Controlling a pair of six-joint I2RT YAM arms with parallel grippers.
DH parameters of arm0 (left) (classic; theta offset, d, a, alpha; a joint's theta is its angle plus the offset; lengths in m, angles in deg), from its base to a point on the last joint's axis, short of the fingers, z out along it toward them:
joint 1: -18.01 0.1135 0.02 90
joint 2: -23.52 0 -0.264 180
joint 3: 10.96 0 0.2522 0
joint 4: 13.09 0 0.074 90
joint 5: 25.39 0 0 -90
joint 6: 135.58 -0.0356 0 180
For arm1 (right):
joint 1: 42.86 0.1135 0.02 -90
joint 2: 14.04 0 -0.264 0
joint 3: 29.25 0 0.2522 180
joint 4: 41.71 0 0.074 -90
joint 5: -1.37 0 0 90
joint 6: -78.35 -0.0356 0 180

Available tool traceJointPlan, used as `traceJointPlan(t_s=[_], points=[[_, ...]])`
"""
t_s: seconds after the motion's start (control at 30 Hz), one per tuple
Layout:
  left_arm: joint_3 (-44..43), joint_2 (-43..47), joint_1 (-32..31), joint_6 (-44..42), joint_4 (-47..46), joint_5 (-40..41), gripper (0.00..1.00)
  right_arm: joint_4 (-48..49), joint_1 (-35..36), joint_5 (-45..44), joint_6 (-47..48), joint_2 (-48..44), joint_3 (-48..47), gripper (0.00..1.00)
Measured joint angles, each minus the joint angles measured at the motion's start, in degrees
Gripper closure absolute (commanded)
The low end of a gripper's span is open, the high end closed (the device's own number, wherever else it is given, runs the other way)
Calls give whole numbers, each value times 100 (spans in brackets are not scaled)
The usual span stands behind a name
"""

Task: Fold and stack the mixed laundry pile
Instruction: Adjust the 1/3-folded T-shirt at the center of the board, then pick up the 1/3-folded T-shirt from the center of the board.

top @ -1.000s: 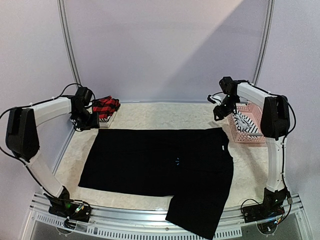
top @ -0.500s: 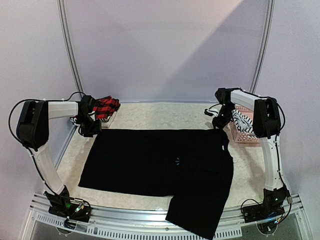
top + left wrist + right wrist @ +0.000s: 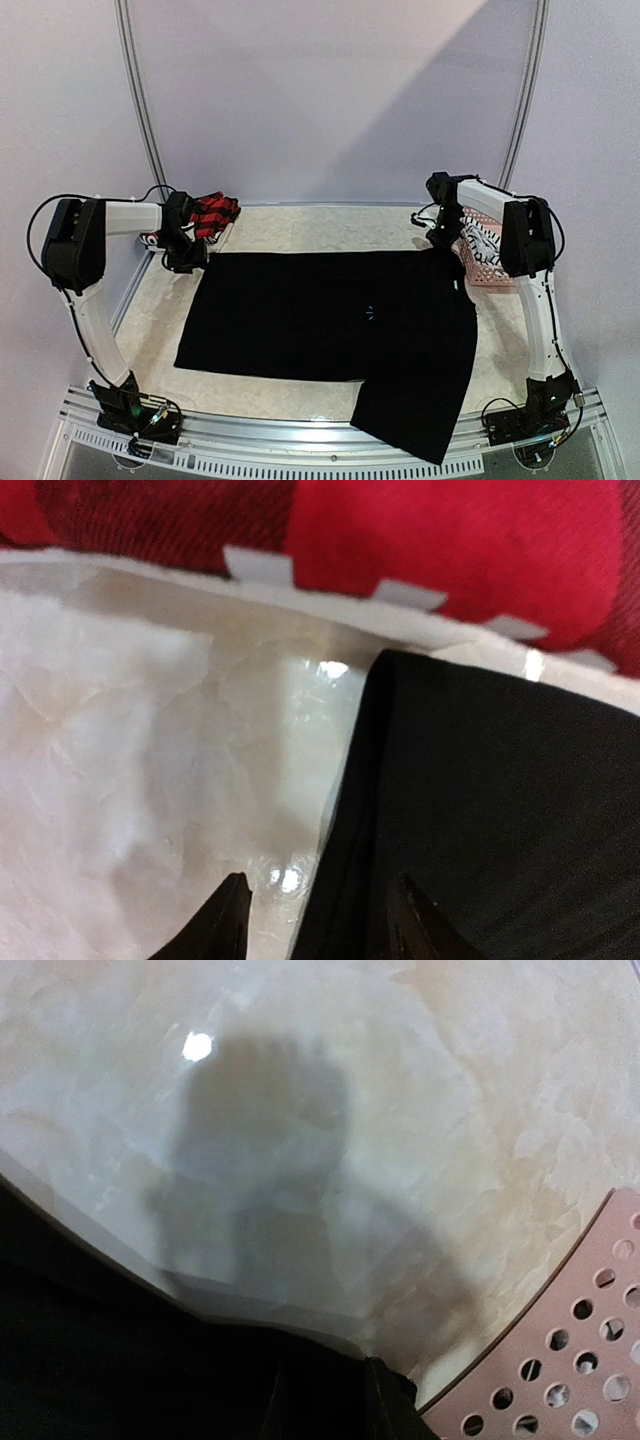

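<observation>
While the T-shirt [image 3: 320, 310] lies spread across the middle of the worktop [image 3: 330, 225], one part reaching over the near edge, your left gripper [image 3: 318, 925] stands part open astride its far left corner. Your right gripper [image 3: 443, 240] sits on the far right corner; you cannot tell whether it grips. The plaid piece [image 3: 212, 212] lies at the far left corner, and the striped top [image 3: 482, 240] in the basket [image 3: 492, 277] at the right edge.

We see a large black T-shirt [image 3: 330, 320] spread flat on the desk [image 3: 300, 225], a red-and-black plaid piece [image 3: 213, 213] bunched far left, a striped tank top [image 3: 487, 242] far right.
</observation>
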Motion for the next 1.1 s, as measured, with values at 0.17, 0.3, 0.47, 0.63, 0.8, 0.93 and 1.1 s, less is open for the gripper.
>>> traceJointPlan(t_s=[0.17,0.3,0.47,0.63,0.8,0.93,1.1], points=[[-7,273,-2,-2,31,28,48,31,-28,20,-234,107,-234,55],[35,1196,-107,-28,201,140,44,-35,-48,557,-494,-118,-87,50],[39,2688,-881,-264,219,306,43,-92,92,1478,-621,-1495,898,48],[424,3407,-1757,-605,199,304,43,160,780,2194,-267,-3899,2844,50],[1471,3856,-1840,-1051,149,262,46,273,1932,2542,713,-5698,5523,59],[2026,4131,-1840,-1327,68,380,48,101,2861,2509,1388,-6371,7165,64],[2087,4146,-1836,-1563,-76,741,47,-55,4002,2490,1884,-7322,7729,72]])
